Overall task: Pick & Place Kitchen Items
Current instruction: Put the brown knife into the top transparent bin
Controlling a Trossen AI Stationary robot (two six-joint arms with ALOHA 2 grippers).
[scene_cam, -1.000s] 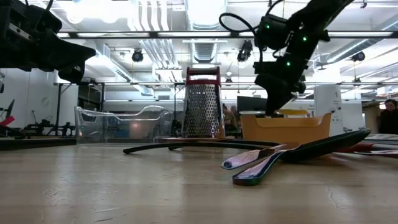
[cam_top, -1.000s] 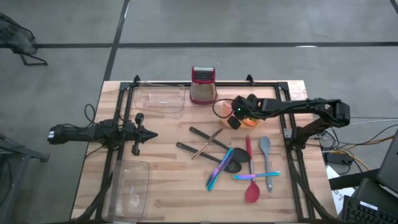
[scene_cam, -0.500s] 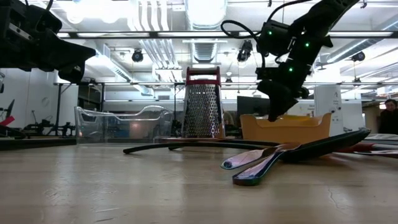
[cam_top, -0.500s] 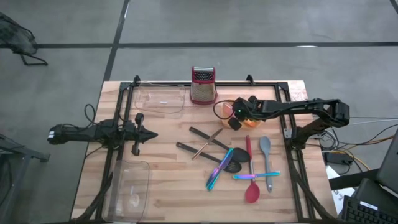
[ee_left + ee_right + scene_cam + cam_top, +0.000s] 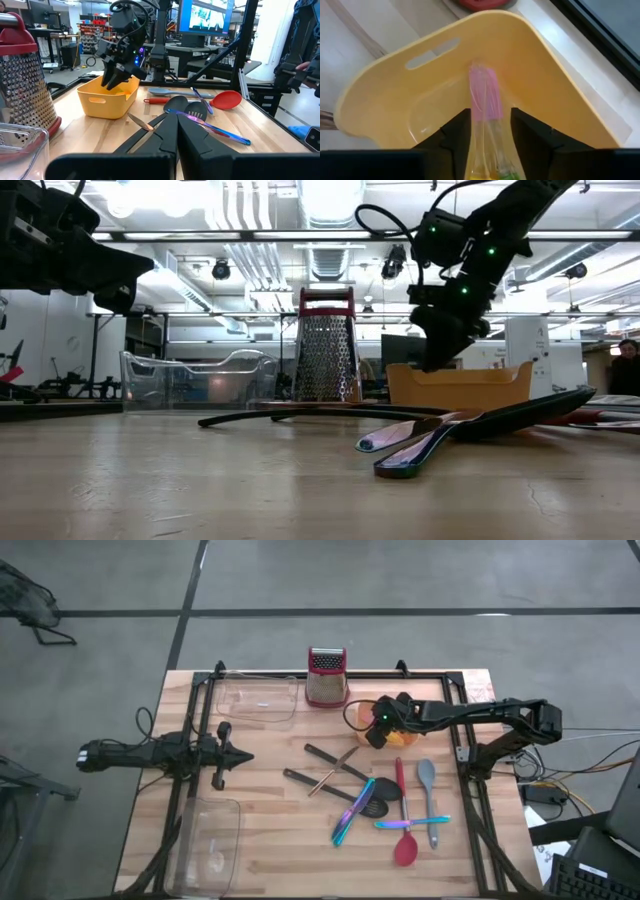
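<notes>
Right gripper (image 5: 490,131) angled down over orange tub (image 5: 395,730), fingers letting go of pink-tipped clear utensil (image 5: 486,107). Left gripper (image 5: 177,131) parked at table's left side, fingers together. No legible writing.

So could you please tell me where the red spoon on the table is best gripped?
Grip the red plastic spoon mid-handle, from straight above, just above the blue utensil crossing it; the handle is slim and lies flat, while the bowl is wide.
</notes>
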